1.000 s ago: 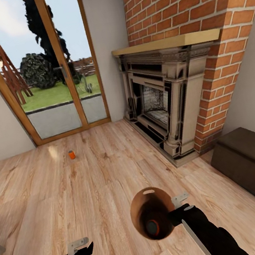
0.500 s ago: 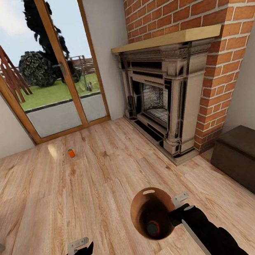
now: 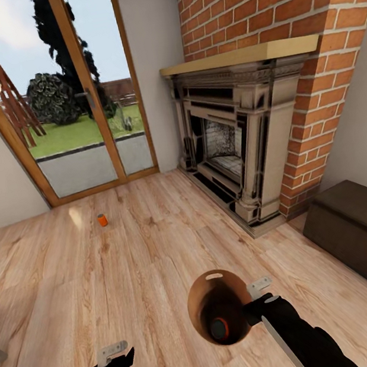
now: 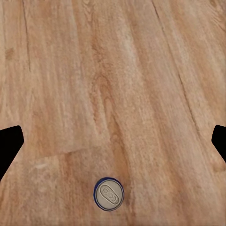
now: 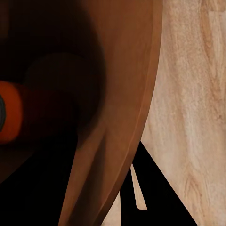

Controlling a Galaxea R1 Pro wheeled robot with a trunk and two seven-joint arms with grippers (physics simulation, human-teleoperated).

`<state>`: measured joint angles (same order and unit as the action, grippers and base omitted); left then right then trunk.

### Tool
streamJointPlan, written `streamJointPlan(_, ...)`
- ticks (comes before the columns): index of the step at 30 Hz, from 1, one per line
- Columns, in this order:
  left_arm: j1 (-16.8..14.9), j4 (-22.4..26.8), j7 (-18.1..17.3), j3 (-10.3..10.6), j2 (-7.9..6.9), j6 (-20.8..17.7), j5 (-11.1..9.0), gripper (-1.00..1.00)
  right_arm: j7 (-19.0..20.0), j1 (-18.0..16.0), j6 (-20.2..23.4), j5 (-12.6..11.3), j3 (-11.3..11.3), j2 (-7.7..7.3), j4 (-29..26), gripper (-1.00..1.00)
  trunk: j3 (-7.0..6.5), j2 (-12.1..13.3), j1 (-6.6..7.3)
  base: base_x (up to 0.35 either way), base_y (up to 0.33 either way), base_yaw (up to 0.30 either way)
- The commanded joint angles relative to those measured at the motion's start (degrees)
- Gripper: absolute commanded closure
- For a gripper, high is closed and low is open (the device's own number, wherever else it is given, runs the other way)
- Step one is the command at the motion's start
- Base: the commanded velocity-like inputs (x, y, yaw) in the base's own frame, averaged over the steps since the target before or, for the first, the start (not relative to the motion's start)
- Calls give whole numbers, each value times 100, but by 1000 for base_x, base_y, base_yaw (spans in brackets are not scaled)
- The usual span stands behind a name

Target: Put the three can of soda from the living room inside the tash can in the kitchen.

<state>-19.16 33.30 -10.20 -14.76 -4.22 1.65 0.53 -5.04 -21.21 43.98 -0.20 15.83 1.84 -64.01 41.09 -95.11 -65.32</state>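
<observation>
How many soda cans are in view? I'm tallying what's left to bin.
3: an orange can inside the bin held by the right gripper, another orange can on the floor near the glass doors, a blue can below the left gripper.

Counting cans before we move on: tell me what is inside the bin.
One orange can lies on the brown bottom of the bin. The near wall hides part of the floor inside, so anything there cannot be seen.

Matt pale wood floor (image 3: 160,254), rough red-brick fireplace (image 3: 272,5), metal-topped blue can (image 4: 108,194)
</observation>
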Motion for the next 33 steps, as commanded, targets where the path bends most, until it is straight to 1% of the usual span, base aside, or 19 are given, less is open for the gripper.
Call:
streamJointPlan(1,0,0,0,0,0,1,0,-100,-1,-2,-3,-24,2,1,-4,100,5,0,0,0,0,0)
streamJointPlan(33,0,2,0,-5,0,14,-9,-100,3,-1,-3,-24,-1,1,16,100,290,0,0,0,0,0)
